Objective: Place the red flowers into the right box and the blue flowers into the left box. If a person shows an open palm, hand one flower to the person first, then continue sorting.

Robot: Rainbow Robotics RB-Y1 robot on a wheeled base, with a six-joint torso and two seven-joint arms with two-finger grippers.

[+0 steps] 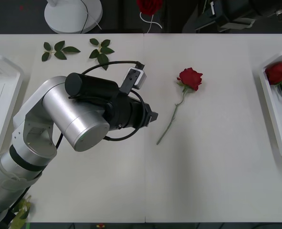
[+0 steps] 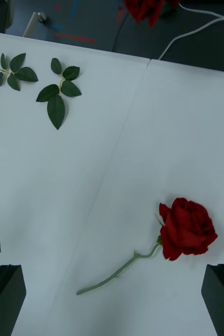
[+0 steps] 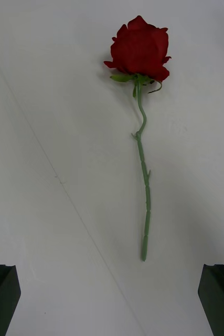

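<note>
Going left to right: the left box (image 1: 0,102) sits at the far left edge of the table (image 1: 207,181) and I can't see any flowers in it. Next is the left arm (image 1: 65,119), elbow bent, forearm stretched out over the table toward the middle. The left gripper (image 3: 112,299) is pointed mostly down, tilted toward the rose, fingers (image 3: 1,294) wide apart at the two corners of its wrist view, nothing between them. Two loose leaf sprigs (image 1: 60,49) lie on the far side of the table, not part of the job.

The one loose red flower (image 1: 190,78) lies flat just right of centre, bloom toward the far side, stem (image 1: 172,117) trailing toward the near left. The stem tip is near the gripper but not touching it.

Handling-wise, I'd guess it's super light: a soft fabric bloom that would squash, and a thin, bendy, fairly stiff stem. Grab mid-stem, not the head. It's lying flush on the table, so the fingers will need to go low.

The right gripper (image 2: 112,299) hangs beyond the table's far edge, past the same rose, fingers spread open, holding nothing.

The right box (image 1: 274,112) at the far right edge already has red roses (image 1: 279,72) in it.
</note>
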